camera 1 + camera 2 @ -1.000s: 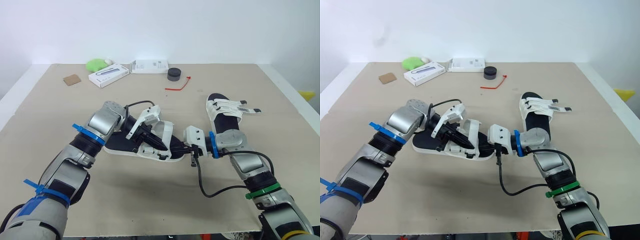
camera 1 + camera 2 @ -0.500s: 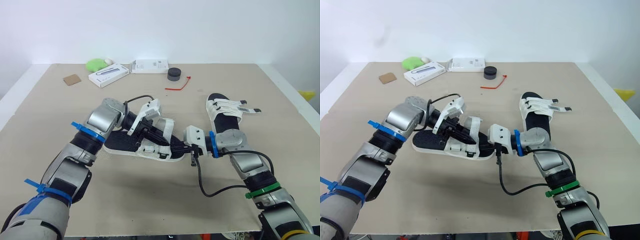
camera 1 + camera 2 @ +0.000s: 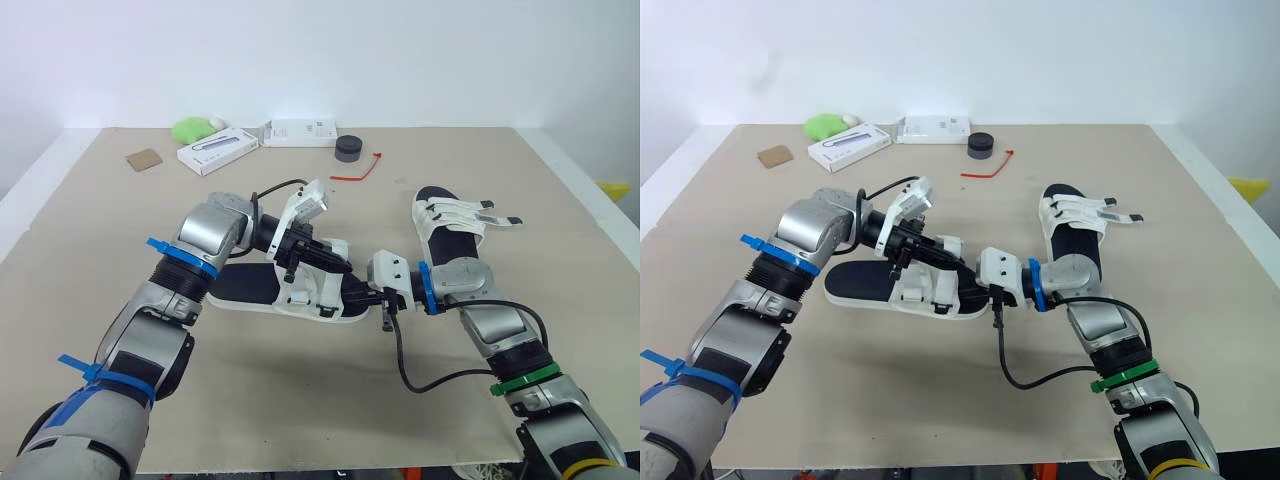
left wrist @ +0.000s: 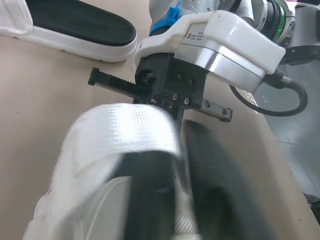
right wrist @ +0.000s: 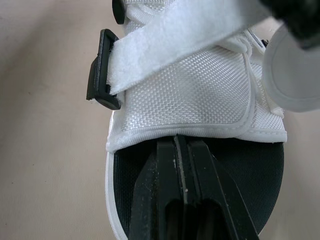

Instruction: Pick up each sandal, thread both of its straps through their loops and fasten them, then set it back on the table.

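- The nearer sandal (image 3: 245,283) lies in the middle of the tabletop (image 3: 120,230), between the two grippers, black footbed up and white upper toward the right gripper's end.
- The left gripper (image 3: 318,262) reaches over the sandal's upper from the robot's left and is clenched on a white strap (image 4: 120,130), which folds over one of its black fingers (image 4: 150,200).
- The right gripper (image 3: 372,297) meets the sandal's end from the robot's right. Its two fingers (image 5: 165,195) are closed together, their tips over the black footbed just behind the white mesh upper.
- In the right wrist view a threaded strap (image 5: 190,35) passes through a black loop (image 5: 102,70) at the side of the upper.
- The second sandal (image 3: 450,228) lies flat on the tabletop to the robot's right, beyond the right arm, with two white straps across it whose ends stick out sideways.
- Along the far edge sit a green lump (image 3: 192,128), a white box (image 3: 217,150), a flat white carton (image 3: 298,132), a black round puck (image 3: 348,147), a red cable tie (image 3: 358,170) and a brown card square (image 3: 144,158), all well apart from the sandals.
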Controlling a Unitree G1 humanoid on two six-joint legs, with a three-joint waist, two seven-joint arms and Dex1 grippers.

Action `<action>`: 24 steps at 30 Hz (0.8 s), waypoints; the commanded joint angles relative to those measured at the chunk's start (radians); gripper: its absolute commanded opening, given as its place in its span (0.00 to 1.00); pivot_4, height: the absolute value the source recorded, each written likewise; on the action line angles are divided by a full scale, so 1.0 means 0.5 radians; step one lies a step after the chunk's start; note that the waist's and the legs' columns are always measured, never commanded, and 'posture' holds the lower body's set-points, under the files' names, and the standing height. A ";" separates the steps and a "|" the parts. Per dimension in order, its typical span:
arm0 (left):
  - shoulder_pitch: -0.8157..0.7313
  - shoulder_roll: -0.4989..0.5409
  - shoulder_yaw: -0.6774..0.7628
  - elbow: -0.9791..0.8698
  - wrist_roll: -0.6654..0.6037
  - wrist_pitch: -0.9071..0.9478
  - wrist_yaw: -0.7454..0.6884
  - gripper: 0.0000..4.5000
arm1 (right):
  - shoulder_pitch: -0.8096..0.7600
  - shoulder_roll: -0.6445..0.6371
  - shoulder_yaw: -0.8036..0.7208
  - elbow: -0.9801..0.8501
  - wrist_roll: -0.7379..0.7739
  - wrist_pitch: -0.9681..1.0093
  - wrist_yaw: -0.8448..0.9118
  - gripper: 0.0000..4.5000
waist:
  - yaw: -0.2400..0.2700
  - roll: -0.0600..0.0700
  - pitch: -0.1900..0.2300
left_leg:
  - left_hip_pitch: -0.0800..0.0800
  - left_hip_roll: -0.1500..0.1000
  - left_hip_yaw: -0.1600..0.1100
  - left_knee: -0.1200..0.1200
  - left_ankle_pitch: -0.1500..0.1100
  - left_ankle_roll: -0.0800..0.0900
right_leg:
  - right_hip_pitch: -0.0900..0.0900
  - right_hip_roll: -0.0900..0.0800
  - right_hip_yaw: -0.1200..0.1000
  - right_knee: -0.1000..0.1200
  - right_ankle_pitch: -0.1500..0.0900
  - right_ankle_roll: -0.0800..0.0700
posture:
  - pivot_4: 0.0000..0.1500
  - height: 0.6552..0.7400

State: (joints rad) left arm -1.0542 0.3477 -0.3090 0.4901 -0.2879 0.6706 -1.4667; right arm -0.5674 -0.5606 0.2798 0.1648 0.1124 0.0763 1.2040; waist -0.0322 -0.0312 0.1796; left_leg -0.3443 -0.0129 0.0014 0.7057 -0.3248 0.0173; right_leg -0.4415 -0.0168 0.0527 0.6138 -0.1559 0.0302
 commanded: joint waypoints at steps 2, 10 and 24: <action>-0.031 0.023 0.011 0.000 0.023 -0.078 -0.022 0.02 | -0.008 -0.030 0.018 0.029 -0.056 0.015 -0.001 0.00 | 0.000 0.000 0.000 | 0.000 0.000 0.000 0.000 0.000 0.000 | 0.000 0.000 0.000 0.000 0.000 0.000 | 1.00 1.00; 0.075 0.061 -0.067 -0.195 0.013 -0.040 -0.070 0.02 | -0.018 -0.023 0.025 0.032 -0.059 0.016 0.004 0.00 | 0.000 0.000 0.000 | 0.000 0.001 0.000 0.000 0.000 0.000 | 0.000 0.000 0.001 0.000 0.000 0.000 | 1.00 1.00; 0.146 0.061 -0.107 -0.165 0.154 -0.362 0.056 0.02 | -0.027 -0.018 0.022 0.048 -0.059 0.014 0.010 0.00 | 0.000 0.000 0.000 | 0.001 0.000 0.001 0.000 -0.001 0.001 | 0.001 0.000 0.001 0.000 0.001 -0.003 | 1.00 1.00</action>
State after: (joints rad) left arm -0.9674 0.3841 -0.3625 0.3773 -0.2358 0.5432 -1.4532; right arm -0.5740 -0.5604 0.2813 0.1703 0.1118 0.0764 1.2155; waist -0.0320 -0.0312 0.1795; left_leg -0.3437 -0.0127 0.0018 0.7056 -0.3251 0.0177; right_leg -0.4413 -0.0168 0.0534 0.6137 -0.1552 0.0287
